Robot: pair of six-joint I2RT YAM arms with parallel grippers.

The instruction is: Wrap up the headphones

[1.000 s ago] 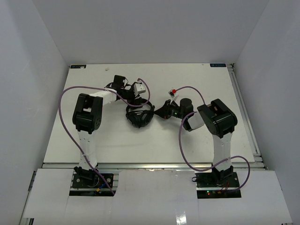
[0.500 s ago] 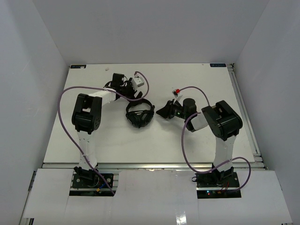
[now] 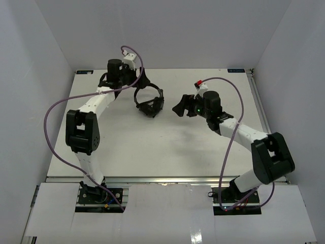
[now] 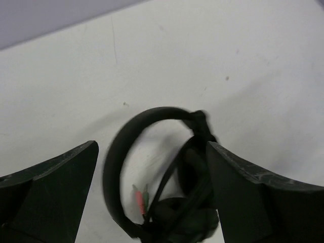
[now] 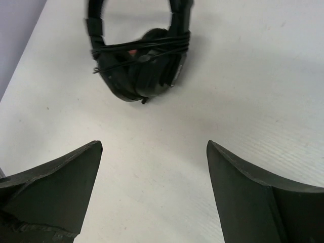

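Note:
The black headphones (image 3: 150,103) lie on the white table at centre back, earcups folded together with the thin dark cable wound around them (image 5: 139,55). In the left wrist view the headband (image 4: 114,157) curves over the earcups (image 4: 195,202), and a pink and a green plug (image 4: 140,200) stick out beside them. My left gripper (image 3: 126,83) is open and hovers just left of and behind the headphones, holding nothing (image 4: 152,147). My right gripper (image 3: 183,104) is open and empty, a short way right of the headphones (image 5: 154,144).
The white table (image 3: 152,147) is enclosed by grey walls on the left, back and right. Purple robot cables (image 3: 51,127) loop off both arms. A metal rail (image 3: 162,179) runs along the near edge.

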